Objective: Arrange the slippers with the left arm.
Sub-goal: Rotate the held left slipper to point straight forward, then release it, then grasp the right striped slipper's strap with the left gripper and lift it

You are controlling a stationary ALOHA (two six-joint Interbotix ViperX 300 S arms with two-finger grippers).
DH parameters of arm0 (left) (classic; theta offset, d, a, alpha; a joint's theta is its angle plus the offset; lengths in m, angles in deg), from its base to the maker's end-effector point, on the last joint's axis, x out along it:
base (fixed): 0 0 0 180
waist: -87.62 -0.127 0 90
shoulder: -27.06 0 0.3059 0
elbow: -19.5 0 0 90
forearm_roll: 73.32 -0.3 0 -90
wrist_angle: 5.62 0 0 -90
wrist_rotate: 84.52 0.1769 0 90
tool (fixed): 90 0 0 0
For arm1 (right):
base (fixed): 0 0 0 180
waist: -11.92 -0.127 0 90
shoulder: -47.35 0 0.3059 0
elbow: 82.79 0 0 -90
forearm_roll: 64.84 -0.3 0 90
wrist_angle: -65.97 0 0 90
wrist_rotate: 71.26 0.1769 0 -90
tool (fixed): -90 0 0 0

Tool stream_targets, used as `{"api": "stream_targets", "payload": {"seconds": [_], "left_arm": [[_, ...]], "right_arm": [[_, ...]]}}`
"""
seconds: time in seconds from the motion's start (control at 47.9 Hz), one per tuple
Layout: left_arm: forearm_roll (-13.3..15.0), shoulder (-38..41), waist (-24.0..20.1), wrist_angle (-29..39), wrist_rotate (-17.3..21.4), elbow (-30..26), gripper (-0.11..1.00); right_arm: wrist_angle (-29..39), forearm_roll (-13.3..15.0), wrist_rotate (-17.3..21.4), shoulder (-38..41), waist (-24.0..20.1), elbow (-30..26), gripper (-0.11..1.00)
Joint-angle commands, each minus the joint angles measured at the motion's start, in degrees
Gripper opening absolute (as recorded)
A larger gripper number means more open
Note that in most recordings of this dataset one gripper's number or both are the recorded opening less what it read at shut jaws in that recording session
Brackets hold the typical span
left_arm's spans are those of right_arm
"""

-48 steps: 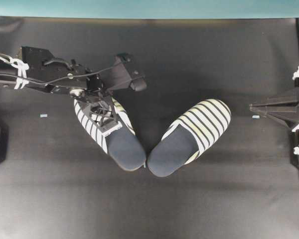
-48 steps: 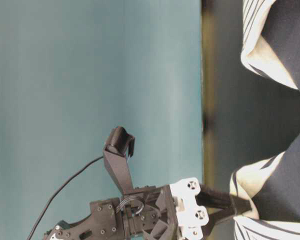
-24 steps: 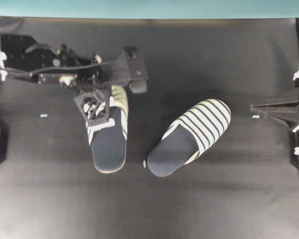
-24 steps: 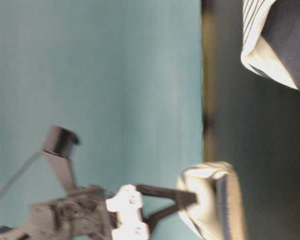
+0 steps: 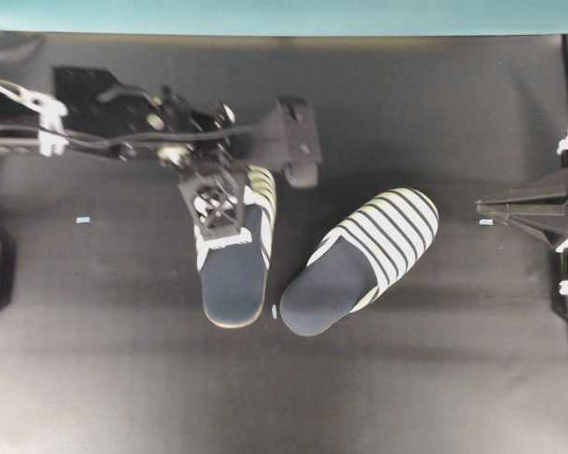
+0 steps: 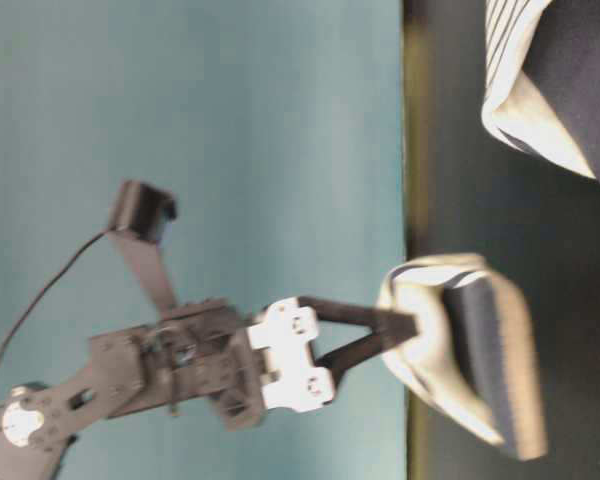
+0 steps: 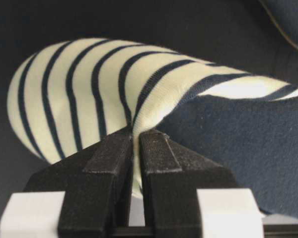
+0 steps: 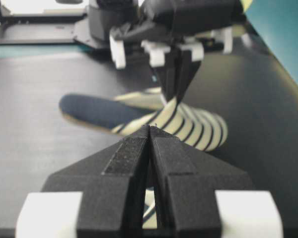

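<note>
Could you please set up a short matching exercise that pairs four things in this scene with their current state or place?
Things:
1. held slipper
2. other slipper
3. left gripper
4. right gripper

States:
A. fingers together on nothing, at the right edge of the overhead view
B. lying flat, toe toward the upper right of the overhead view
C. lifted clear of the table by its striped cover
D. fingers pinched on a striped edge

Pairs: 1-C, 2-B, 3-D, 4-A
</note>
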Motion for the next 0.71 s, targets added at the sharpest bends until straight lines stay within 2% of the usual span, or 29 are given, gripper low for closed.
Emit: {"api": "stream_targets", "payload": {"seconds": [0.0,0.48,0.522,0.585,0.689], "left_arm": [[-0.18,-0.09,0.26,-1.32,0.44,0.09,0.01],[0.26,2.81,0.53,-4.39,0.26,2.72,0.03],[0.26,2.90,0.62,-5.19,0.26,2.72,0.06],[0.26,2.90,1.05,-6.24,0.35,2.64,0.16],[0.09,2.99,1.85,-6.77,0.44,2.64,0.44]], "right_arm": [[-0.35,0.00,0.26,0.18,0.18,-0.44,-0.01],[-0.62,-0.09,0.26,0.18,0.18,-0.09,-0.01],[-0.62,-0.09,0.26,0.18,0.18,-0.09,-0.01],[-0.62,-0.09,0.26,0.09,0.18,-0.09,-0.01],[-0.70,-0.26,0.26,0.09,0.18,-0.09,-0.01]]}}
